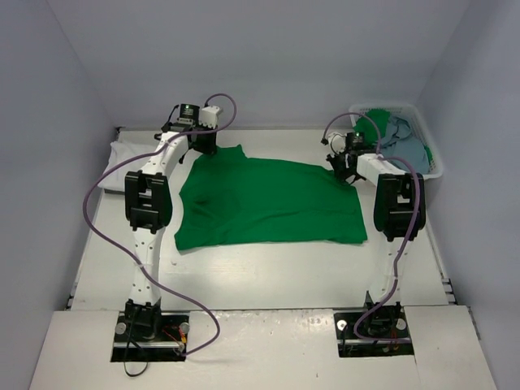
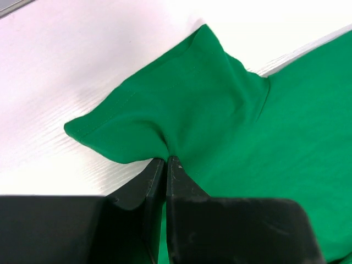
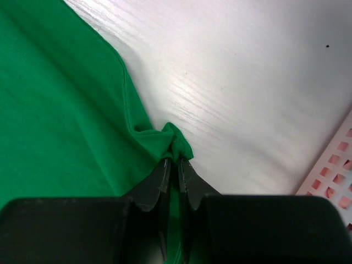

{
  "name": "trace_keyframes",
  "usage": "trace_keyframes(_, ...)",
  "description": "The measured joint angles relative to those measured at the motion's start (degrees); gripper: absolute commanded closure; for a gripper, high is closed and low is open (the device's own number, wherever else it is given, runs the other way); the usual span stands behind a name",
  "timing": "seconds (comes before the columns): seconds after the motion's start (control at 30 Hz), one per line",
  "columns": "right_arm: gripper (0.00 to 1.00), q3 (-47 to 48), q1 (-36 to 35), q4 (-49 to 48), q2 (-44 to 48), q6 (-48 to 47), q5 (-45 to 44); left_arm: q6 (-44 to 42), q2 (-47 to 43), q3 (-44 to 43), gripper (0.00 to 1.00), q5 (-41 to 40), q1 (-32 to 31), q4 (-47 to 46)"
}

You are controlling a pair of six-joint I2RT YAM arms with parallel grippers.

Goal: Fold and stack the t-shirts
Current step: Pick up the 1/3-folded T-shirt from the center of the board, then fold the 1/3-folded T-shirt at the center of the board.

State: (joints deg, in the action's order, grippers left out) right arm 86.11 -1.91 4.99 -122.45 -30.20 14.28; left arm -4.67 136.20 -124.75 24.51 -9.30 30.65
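Nearest the arm bases, at the bottom of the overhead frame, we see the near hem of the green shirt [image 1: 268,203] lying loose on the white counter [image 1: 268,276]. The body is spread across the centre, with a rumple at its lower left.

We judge the hazard starts here. Should the two arms pull at unequal pace or height, this free hem could drag and skew, and the fold would come out crooked. The grips themselves look slight, and a sharp tug could slip the cloth free. That seems most likely on the right, where only a small bunch at the very edge is caught.

Farther up, along the shirt's far edge, both pairs of jaws are shut on the green cloth. The left jaws, at the shirt's upper left under the left arm [image 1: 149,199], pinch a fold at the root of a sleeve [image 2: 165,104], tips pressed together with fabric between. The right jaws, at the shirt's upper right corner beneath the right arm [image 1: 398,203], clamp a puckered nub of the hem, with bare counter beside it.

Beyond, a white shirt [image 1: 122,154] lies at the left edge of the frame. The basket [image 1: 429,166] at upper right holds a blue-grey shirt [image 1: 410,146] and more green cloth [image 1: 375,116]. We read the fold as barely begun.
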Motion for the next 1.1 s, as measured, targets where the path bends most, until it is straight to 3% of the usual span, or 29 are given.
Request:
trace_keyframes(0.3,1.00,-1.09,-0.48,-3.93,0.68,0.20,-2.56,0.68,-0.68,3.06,1.00,3.21,0.00,-1.33)
trace_keyframes(0.57,1.00,3.96,-0.87,-5.20,0.63,0.17,-2.80,1.09,-3.21,6.25,1.00,5.33,0.00,-2.62)
trace_keyframes(0.8,1.00,0.15,-1.92,-5.64,2.47,-0.02,-2.73,1.84,-11.56,13.29,1.00,6.82,0.02,-4.92)
trace_keyframes(1.1,1.00,-7.82,-3.54,-3.82,12.15,-1.79,-2.19,1.07,-22.40,24.22,1.00,11.61,0.02,-5.18)
